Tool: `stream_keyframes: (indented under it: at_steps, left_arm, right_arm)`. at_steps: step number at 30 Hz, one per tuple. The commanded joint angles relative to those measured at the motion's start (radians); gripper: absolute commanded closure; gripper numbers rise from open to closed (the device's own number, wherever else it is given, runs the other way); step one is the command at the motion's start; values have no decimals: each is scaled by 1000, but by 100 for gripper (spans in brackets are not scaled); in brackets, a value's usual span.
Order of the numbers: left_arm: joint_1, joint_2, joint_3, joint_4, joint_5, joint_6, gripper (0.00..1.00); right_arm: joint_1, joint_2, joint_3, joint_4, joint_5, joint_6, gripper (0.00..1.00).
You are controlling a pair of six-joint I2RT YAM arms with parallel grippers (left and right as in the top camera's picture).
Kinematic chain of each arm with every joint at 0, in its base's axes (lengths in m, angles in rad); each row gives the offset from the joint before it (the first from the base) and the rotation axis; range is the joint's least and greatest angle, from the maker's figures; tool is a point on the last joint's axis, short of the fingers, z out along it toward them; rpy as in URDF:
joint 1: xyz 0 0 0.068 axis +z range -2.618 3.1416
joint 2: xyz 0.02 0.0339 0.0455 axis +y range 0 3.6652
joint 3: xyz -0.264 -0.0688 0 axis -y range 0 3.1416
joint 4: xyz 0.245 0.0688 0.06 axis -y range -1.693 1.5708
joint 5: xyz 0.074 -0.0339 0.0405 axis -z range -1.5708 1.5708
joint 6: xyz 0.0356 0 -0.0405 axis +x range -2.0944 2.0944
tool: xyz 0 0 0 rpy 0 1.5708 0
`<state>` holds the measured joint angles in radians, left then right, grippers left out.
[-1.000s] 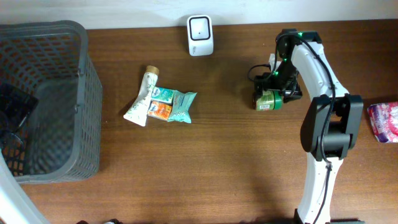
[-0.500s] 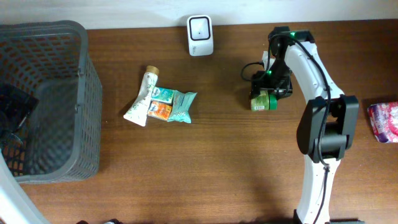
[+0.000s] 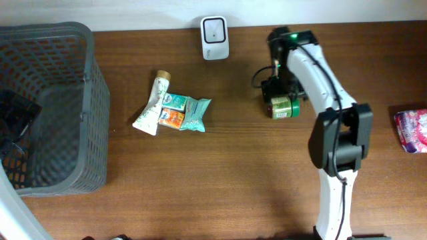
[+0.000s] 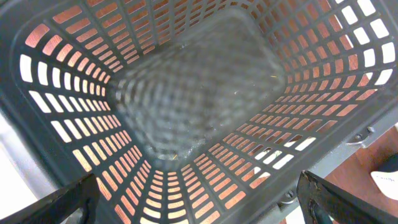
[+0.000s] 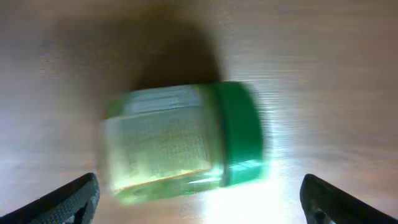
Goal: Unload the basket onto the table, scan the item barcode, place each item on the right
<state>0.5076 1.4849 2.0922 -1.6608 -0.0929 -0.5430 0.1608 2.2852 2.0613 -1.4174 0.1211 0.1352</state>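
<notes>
Where the right arm [image 3: 333,200] rises from the near edge of the desk [image 3: 233,187], it stretches away toward the far side. At the left, a grey mesh basket [image 3: 93,113] takes up the far and middle ground. The left gripper [image 4: 199,199] hangs above it, its jaws spread wide with only the basket's mesh floor beneath them. A pink packet [image 3: 410,130] lies at the right edge. Left of centre, a pale tube [image 3: 152,107] and a teal packet [image 3: 190,113] lie touching each other.

Farther on and right of centre, the jar [image 3: 283,107] – green-lidded, pale label – lies on its side on the desk. The right gripper [image 3: 275,90] hovers over it, just to its far side. In the blurred wrist view its jaws stand wide apart, one on either side of the jar below, neither pinching it. At the far edge stands the white scanner [image 3: 215,38], left of the jar and well apart from it.
</notes>
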Motion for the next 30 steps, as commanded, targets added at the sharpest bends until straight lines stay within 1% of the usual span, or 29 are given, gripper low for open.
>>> stream_keyframes:
  at_steps: [1,3,4,5,7,9,11,12,13,15,16,17,18,19,21,22,28,29,30]
  left_arm:
    - [6,0,2,-2,0,-3,1]
    - [6,0,2,-2,0,-3,1]
    - [6,0,2,-2,0,-3,1]
    - [6,0,2,-2,0,-3,1]
    - [6,0,2,-2,0,-3,1]
    - [6,0,2,-2,0,-3,1]
    - [6,0,2,-2,0,-3,1]
    - [6,0,2,-2,0,-3,1]
    - [6,0,2,-2,0,-3,1]
    - [6,0,2,-2,0,-3,1]
    - [6,0,2,-2,0,-3,1]
    - [6,0,2,-2,0,-3,1]
    - [6,0,2,-2,0,-3,1]
    - [6,0,2,-2,0,-3,1]
    - [6,0,2,-2,0,-3,1]
    - [6,0,2,-2,0,-3,1]
    - [6,0,2,-2,0,-3,1]
    - [6,0,2,-2,0,-3,1]
    - [6,0,2,-2,0,-3,1]
  right_arm:
    - [-94,11,-8,0,-253,-132,1]
    - [-132,11,-56,23,-255,-132,1]
    - [-144,11,-90,40,-285,-133,1]
    - [-151,11,-135,66,-349,-167,1]
    - [-161,11,-207,129,-449,-169,1]
    - [-161,11,-224,140,-469,-168,2]
    - [-161,11,-223,145,-466,-140,14]
    - [-161,10,-217,152,-437,-99,18]
    - [-156,10,-168,137,-320,-3,21]
    - [-117,8,-78,81,-141,90,20]
    - [-72,8,-34,45,-1,135,19]
    - [-32,8,-18,27,127,174,19]
    - [18,8,-18,17,254,209,15]
    - [89,11,-35,18,362,219,15]
    - [150,12,-77,36,424,248,16]
    - [170,12,-106,54,426,248,14]
    - [193,12,-213,139,421,248,13]
    - [193,12,-212,135,387,248,12]
    - [193,12,-204,121,362,275,6]
